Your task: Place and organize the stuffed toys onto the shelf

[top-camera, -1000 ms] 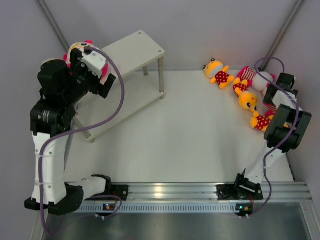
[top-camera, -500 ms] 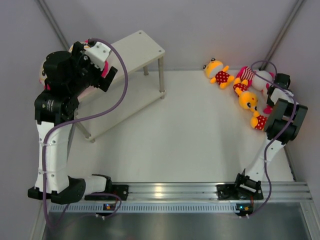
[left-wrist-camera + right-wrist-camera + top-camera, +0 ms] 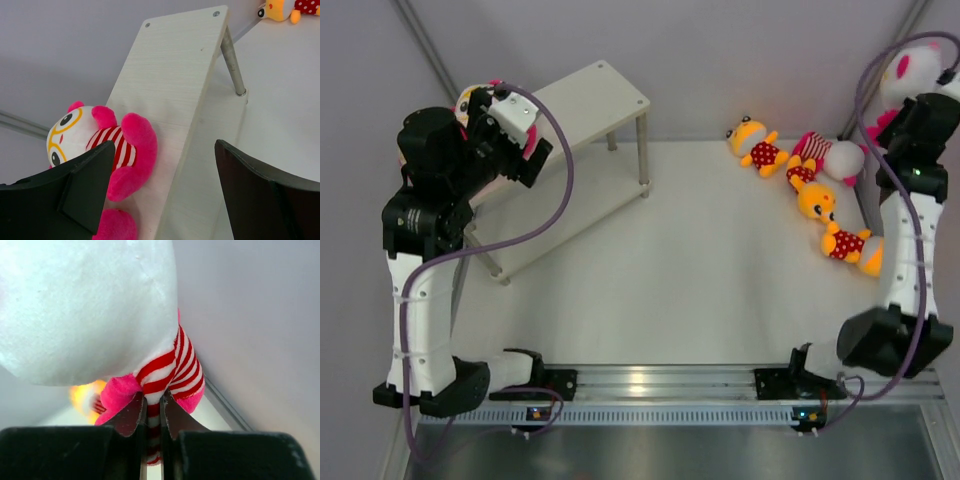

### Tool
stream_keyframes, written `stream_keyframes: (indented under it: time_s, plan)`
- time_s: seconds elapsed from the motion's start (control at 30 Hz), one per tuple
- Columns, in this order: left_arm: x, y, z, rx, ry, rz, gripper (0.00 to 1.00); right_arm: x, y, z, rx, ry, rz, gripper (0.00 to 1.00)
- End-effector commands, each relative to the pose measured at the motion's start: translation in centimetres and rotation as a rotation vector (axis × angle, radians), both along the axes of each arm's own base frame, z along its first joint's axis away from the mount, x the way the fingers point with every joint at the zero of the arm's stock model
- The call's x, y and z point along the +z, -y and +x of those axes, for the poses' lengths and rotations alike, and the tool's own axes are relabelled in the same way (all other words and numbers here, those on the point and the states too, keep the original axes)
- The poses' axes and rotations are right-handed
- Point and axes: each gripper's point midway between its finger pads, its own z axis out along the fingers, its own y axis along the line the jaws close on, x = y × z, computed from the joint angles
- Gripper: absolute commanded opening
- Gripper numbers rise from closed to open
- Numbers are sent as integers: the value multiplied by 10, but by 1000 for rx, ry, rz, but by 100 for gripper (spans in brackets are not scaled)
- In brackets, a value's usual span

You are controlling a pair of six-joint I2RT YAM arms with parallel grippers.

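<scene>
Awaiting shelving on the table right of the shelf lie three yellow dolls and a striped doll, the right gripper pinches a second striped doll aloft farther right, and the left gripper hangs released over one shelved doll.

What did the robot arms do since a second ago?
The right tool shut on a striped white-headed toy and lifted it high off the table. The left tool shifted a little but stays open over the pink-armed toy on the shelf. The three yellow toys and the other striped toy lie about where they were.
</scene>
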Motion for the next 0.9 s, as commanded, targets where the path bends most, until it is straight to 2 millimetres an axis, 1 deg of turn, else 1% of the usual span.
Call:
stream_keyframes:
  time_s: [0.0,0.03,0.07,0.13,0.17,0.2,0.23,0.27,0.3,0.33,0.37,0.4,0.43,0.47,0.5,0.53,0.57,0.6,0.63,0.67,0.7,0.73,0.77,0.83,0.87]
  plan:
    - [13,12,-25,-92,49,-9,86,112,-70,-43,145,392,137,0]
    - [13,15,-29,-117,50,-9,86,122,-90,-48,203,420,158,0]
    - [13,17,-33,-136,56,4,86,138,-139,-52,371,468,197,0]
    - [8,22,-37,-176,45,17,86,143,-203,-54,609,505,353,0]
    - [9,22,-41,-187,57,31,88,155,-265,-63,849,538,485,0]
    - [2,23,-40,-195,47,43,89,159,-290,-69,943,542,542,0]
    - [0,24,-42,-205,49,53,91,157,-318,-65,1035,529,597,0]
    - [-6,24,-43,-215,48,77,93,170,-363,-87,1203,535,665,0]
    - [-10,24,-44,-220,44,85,94,174,-384,-95,1281,538,693,0]
    - [-11,23,-45,-224,49,96,94,168,-408,-93,1348,512,731,0]
    - [-13,24,-50,-240,55,104,95,182,-440,-119,1488,525,791,0]
    - [-15,26,-52,-250,56,109,96,183,-454,-123,1536,511,828,0]
    - [-14,26,-55,-258,63,111,96,170,-481,-127,1609,449,877,0]
    - [-13,29,-58,-286,74,116,96,178,-492,-136,1664,442,934,0]
    - [-10,30,-64,-298,89,117,96,190,-501,-147,1746,495,952,0]
    - [-9,32,-67,-310,95,118,96,176,-526,-153,1840,436,993,0]
    - [-10,34,-69,-329,98,116,96,190,-533,-167,1912,425,1064,0]
    - [-11,36,-71,-339,97,117,96,198,-538,-178,1987,468,1074,0]
    - [-11,35,-75,-346,102,124,95,185,-556,-177,2028,417,1121,0]
    - [-17,36,-75,-360,101,155,94,191,-558,-185,2061,392,1182,0]
    - [-24,35,-77,-369,88,170,93,187,-563,-184,2079,399,1202,0]
    - [-26,33,-80,-375,106,209,90,186,-567,-187,2083,379,1223,0]
    - [-36,31,-78,-372,91,225,89,185,-569,-187,2084,373,1217,0]
    - [-42,26,-77,-354,96,267,88,179,-574,-187,2080,359,1185,0]
    - [-48,24,-75,-348,84,280,88,178,-574,-188,2078,356,1172,0]
